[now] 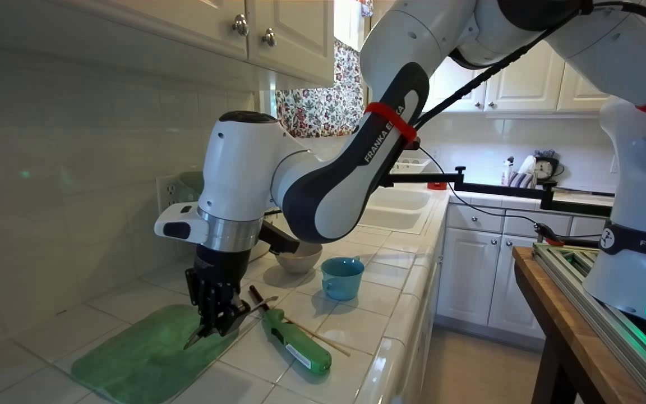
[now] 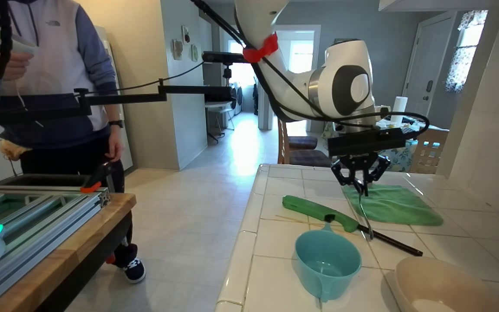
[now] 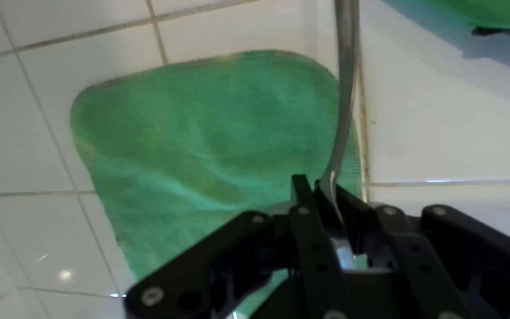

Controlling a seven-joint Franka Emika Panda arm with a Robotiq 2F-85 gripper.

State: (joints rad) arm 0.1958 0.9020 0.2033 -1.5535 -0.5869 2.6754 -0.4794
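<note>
Clearly, the fingers [image 3: 310,230] are pinching a metal utensil [image 3: 347,88], a green cloth [image 3: 210,133] is lying beneath them, and good handling is probably demanding steady, even pressure.

Arm [image 1: 382,132] arched, wrist [image 1: 236,179] upright — hand [image 2: 362,187] pointing down, fingers [image 3: 300,192] pinched close.

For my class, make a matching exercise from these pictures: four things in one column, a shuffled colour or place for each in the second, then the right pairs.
Things:
1. Metal utensil
2. Cloth
3. Cup
4. Bowl

Descriptions:
A. Turquoise
B. Beige
C. Gripped in the hand
D. Green, spread on the tiled counter

Pairs: 1-C; 2-D; 3-A; 4-B
</note>
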